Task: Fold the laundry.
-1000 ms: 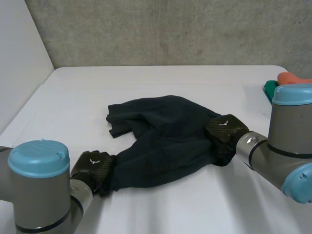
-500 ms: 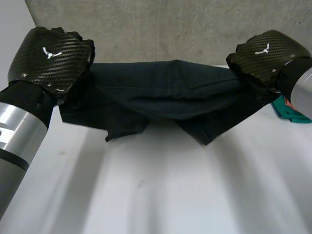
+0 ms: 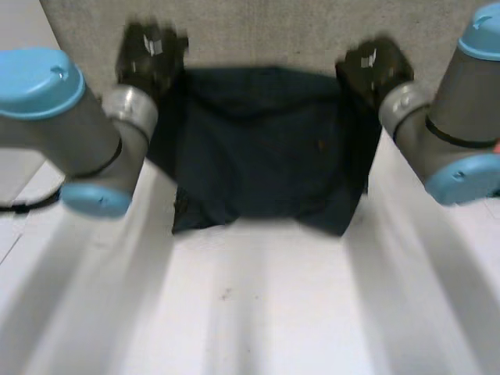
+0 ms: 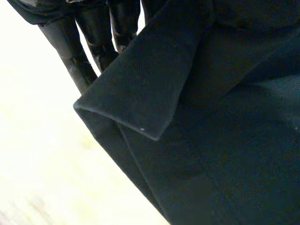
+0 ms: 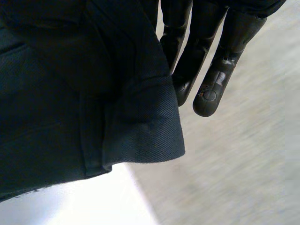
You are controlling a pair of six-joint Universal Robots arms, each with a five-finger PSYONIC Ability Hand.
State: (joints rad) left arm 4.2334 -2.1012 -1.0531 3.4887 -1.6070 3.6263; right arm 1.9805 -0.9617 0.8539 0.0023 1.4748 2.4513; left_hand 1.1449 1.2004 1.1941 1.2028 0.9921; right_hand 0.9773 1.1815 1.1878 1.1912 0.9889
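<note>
Head view: a dark navy cloth [image 3: 262, 148] is held up between the left hand [image 3: 151, 53] and the right hand [image 3: 373, 64], one hand at each of its upper corners. The upper edge is stretched almost level from hand to hand in front of a grey concrete wall [image 3: 258, 31]. Below the hands the cloth hangs as a broad sheet. Its lower edge is uneven, with a corner drooping under each hand. Whether that edge touches the white table [image 3: 258, 312] cannot be told.

Both hands are closed on the cloth. In the left wrist view straight black fingers [image 4: 70, 56] are seen just beside a folded, hemmed edge [image 4: 140, 98], and the rest of the palm is covered by the fabric. In the right wrist view the fingers [image 5: 220, 65] lie against the back of a thick hem [image 5: 145, 136] that runs on past the fingertips. The pinch itself is hidden by cloth in both views.

Under and nearer than the hanging edge, a wide bare stretch of table is seen between the two arms.
</note>
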